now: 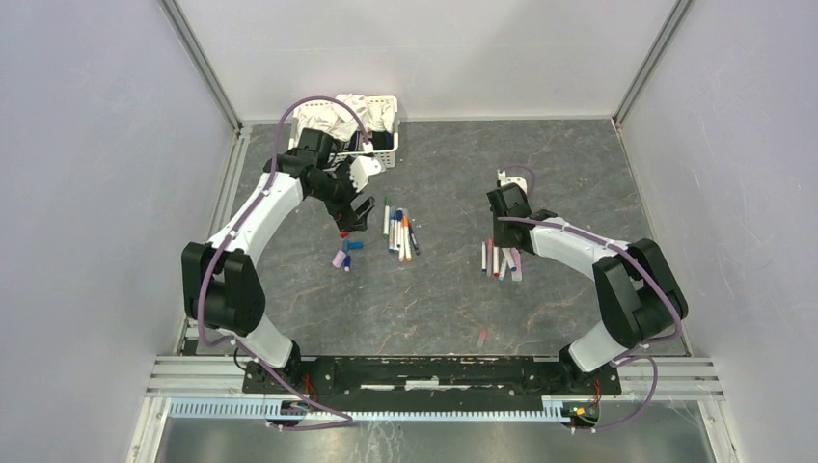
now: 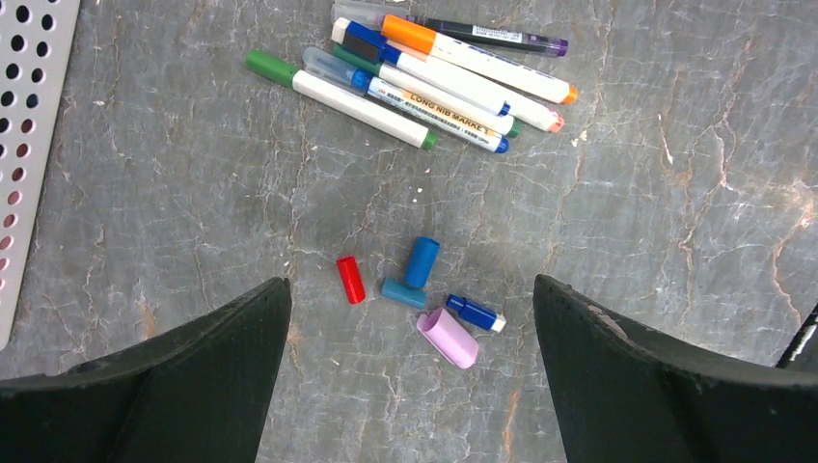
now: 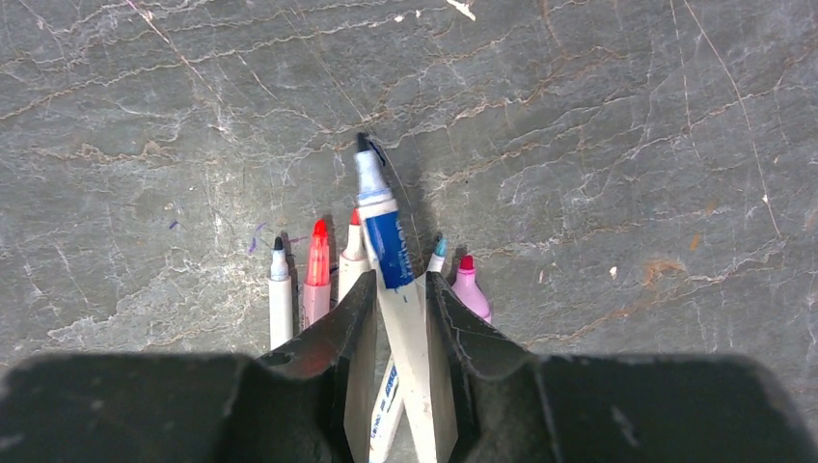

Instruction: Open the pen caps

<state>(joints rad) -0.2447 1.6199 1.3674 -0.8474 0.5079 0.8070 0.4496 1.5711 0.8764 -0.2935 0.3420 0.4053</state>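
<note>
My left gripper (image 1: 352,220) is open and empty, hovering over loose pen caps (image 1: 344,255). In the left wrist view its gripper (image 2: 410,285) frames a red cap (image 2: 351,280), two blue caps (image 2: 422,261), a dark blue cap (image 2: 475,313) and a lilac cap (image 2: 448,338). Several capped pens (image 2: 434,72) lie in a pile beyond, also seen from above (image 1: 400,231). My right gripper (image 3: 400,278) is shut on an uncapped white pen with a blue label (image 3: 391,241), held over a row of uncapped pens (image 3: 316,275). From above, the right gripper (image 1: 499,227) is over those pens (image 1: 502,260).
A white perforated basket (image 1: 386,145) with cloths stands at the back left; its wall shows at the left edge of the left wrist view (image 2: 24,116). A small pinkish cap (image 1: 482,338) lies alone near the front. Walls enclose the grey table.
</note>
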